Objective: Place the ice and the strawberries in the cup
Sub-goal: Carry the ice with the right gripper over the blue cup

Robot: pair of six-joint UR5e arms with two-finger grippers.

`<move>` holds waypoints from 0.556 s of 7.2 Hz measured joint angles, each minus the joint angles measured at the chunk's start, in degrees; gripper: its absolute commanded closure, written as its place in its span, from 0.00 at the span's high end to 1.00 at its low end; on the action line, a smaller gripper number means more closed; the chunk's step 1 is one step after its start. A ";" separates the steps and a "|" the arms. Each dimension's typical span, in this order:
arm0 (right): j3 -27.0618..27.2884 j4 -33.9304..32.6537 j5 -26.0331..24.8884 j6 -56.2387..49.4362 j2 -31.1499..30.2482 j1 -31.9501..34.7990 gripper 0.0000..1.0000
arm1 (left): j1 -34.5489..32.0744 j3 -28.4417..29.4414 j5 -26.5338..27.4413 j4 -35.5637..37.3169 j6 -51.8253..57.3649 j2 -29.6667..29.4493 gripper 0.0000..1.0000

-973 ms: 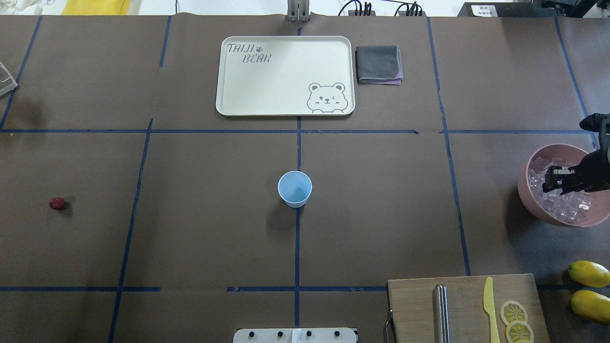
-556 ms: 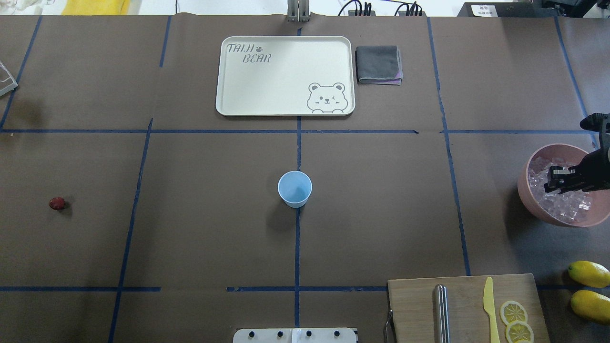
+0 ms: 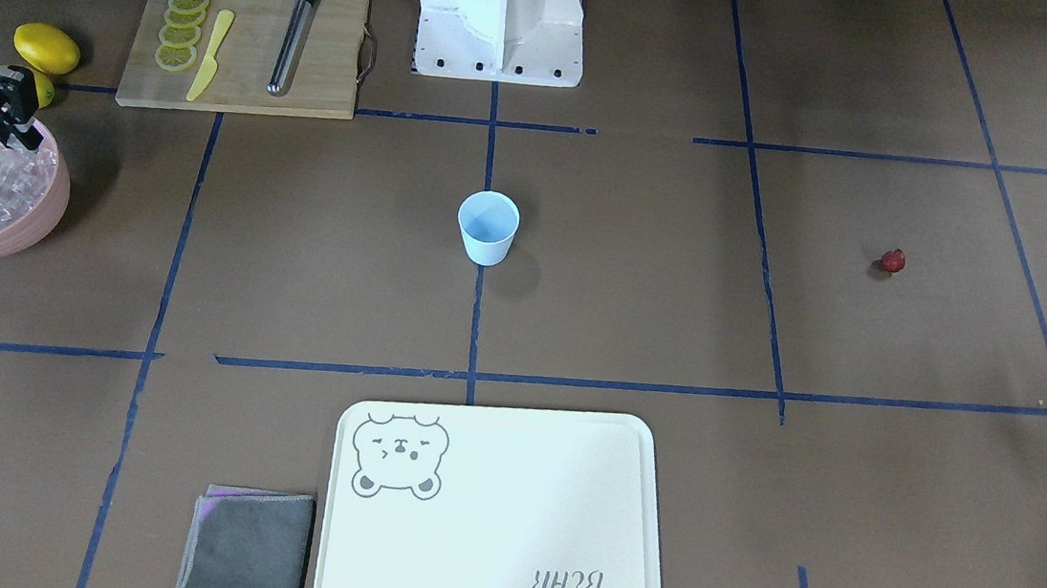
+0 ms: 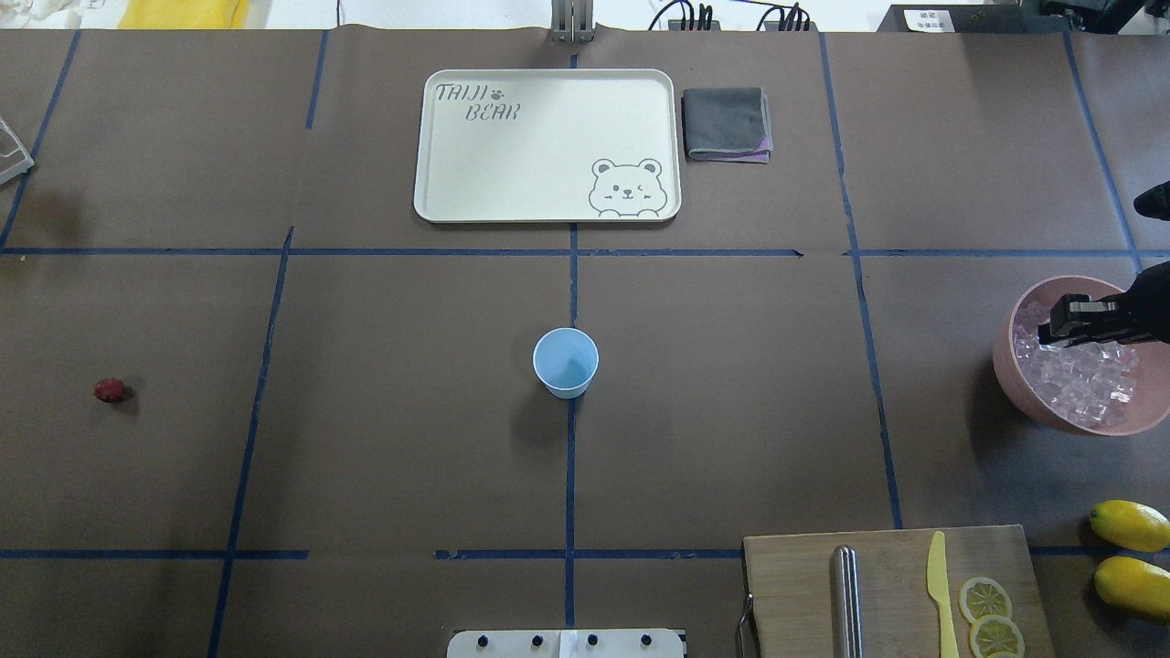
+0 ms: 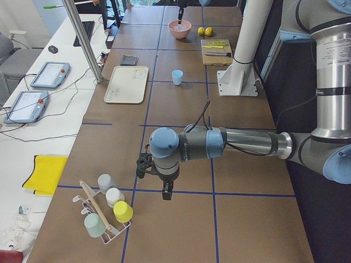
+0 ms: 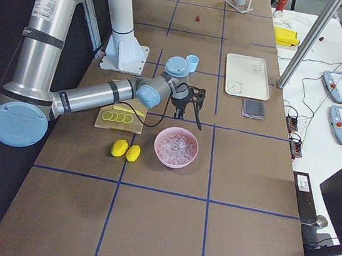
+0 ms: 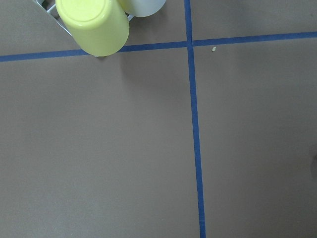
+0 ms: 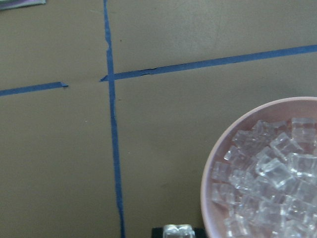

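The pale-blue cup (image 4: pixel 566 362) (image 3: pixel 488 226) stands upright at the table's middle. A small dark-red strawberry (image 4: pixel 110 390) (image 3: pixel 892 261) lies alone far to the left. Clear ice (image 4: pixel 1083 384) (image 8: pixel 267 183) fills the pink bowl (image 4: pixel 1007 361) at the right edge. My right gripper (image 4: pixel 1057 327) (image 3: pixel 20 135) hangs over the bowl's far rim, shut on one ice cube (image 8: pixel 178 231) that shows at the bottom of the right wrist view. My left gripper (image 5: pixel 166 192) shows only in the exterior left view, pointing down over bare table beside a cup rack; I cannot tell whether it is open or shut.
A cream bear tray (image 4: pixel 548 146) and a folded grey cloth (image 4: pixel 727 123) lie at the far side. A cutting board (image 4: pixel 896 594) with lemon slices, a yellow knife and a metal rod sits near right, two lemons (image 4: pixel 1129 525) beside it. A cup rack (image 5: pixel 107 216) stands by the left arm.
My right gripper has come up out of the ice and shifted toward the bowl's far rim. The cup and strawberry have not moved.
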 measured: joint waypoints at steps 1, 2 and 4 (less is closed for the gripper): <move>0.76 -0.44 -0.02 7.53 4.57 -2.47 0.00 | 0.01 -0.04 -0.15 -0.16 0.07 -0.02 1.00; 0.75 -2.43 -0.86 16.12 10.94 -6.74 0.00 | 0.08 -0.06 -0.24 -1.02 0.12 -0.03 1.00; -1.54 -15.01 -4.47 26.46 27.99 -14.70 0.00 | 0.15 -0.06 -0.27 -2.74 0.25 -0.01 1.00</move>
